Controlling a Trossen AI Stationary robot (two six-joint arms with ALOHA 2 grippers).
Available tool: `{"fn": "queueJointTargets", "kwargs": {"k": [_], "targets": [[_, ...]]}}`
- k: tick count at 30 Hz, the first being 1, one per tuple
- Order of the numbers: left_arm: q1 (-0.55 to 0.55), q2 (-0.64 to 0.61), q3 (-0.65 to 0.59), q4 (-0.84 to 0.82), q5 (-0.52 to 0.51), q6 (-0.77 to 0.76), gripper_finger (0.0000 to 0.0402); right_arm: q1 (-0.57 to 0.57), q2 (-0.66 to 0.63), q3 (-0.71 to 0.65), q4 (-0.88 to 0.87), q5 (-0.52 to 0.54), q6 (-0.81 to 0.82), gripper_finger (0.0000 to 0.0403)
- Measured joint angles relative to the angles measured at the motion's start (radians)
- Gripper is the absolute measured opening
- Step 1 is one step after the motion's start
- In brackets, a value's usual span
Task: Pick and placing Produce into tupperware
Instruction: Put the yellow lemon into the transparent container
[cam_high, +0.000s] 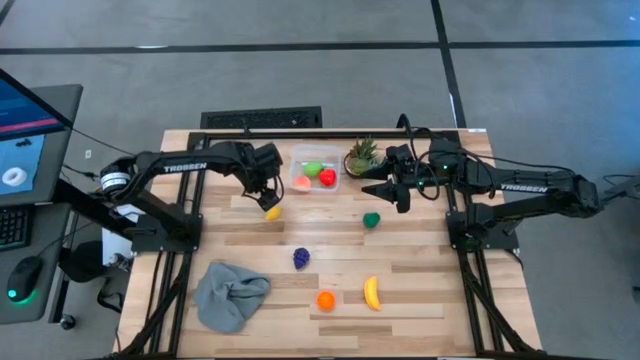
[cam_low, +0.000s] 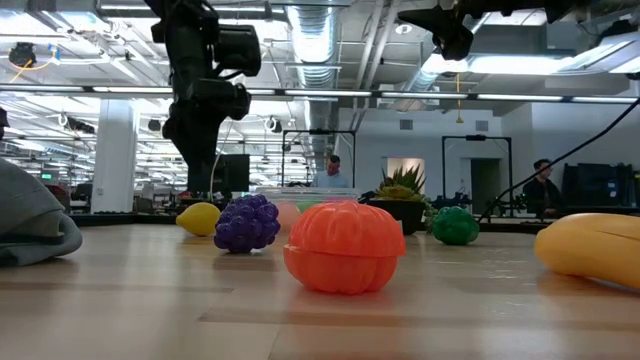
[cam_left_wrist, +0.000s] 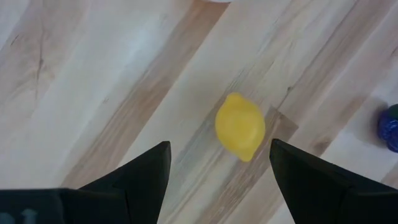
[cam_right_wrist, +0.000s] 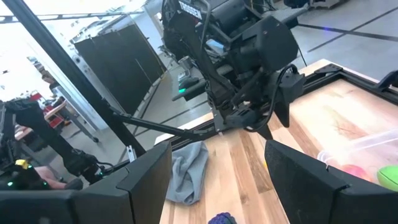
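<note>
Left pincer (cam_left_wrist: 217, 171) open, poised above lemon (cam_left_wrist: 240, 126) on surface (cam_high: 420, 290), nothing gripped. Risk: rounded lemon rolling or squirting aside if fingers close off-centre. Right pincer (cam_high: 385, 189) open, empty, beside tupperware (cam_high: 315, 182).

Pale wooden plank tabletop (cam_high: 430, 290) with scattered toy produce, as I see it from my station.

On the tabletop I see a clear plastic rectangular tupperware (cam_high: 315, 170) near the far edge, a small potted green plant (cam_high: 361, 157) just beside it, a yellow plastic lemon (cam_high: 272, 211), a green toy vegetable (cam_high: 372, 220), a purple bunch of toy grapes (cam_high: 301, 258), an orange ribbed toy pumpkin (cam_high: 326, 300), a yellow toy banana (cam_high: 372, 292), and a crumpled grey cloth (cam_high: 230, 294) toward the near left corner.
</note>
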Motion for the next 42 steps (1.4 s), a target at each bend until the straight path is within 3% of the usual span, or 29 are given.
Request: {"fn": "queueJointTargets", "kwargs": {"k": [5,17,27,42], "targets": [[-0.038,0.005,0.0,0.031,-0.042,-0.031,0.0263,0.001,0.0,0.0,0.0,0.0,-0.015,0.0281],[-0.087,0.155,-0.001,0.044,-0.015,-0.038,0.0263,0.042,0.0,0.0,-0.014,-0.004,-0.015,0.0281],[-0.091,0.163,-0.005,0.081,-0.001,-0.037,0.0263,0.062,0.0,0.0,-0.018,0.0,-0.015,0.0281],[-0.107,0.163,-0.12,0.202,0.024,-0.066,0.0263,0.06,0.0,0.0,-0.008,0.0,-0.004,0.0281]]}}
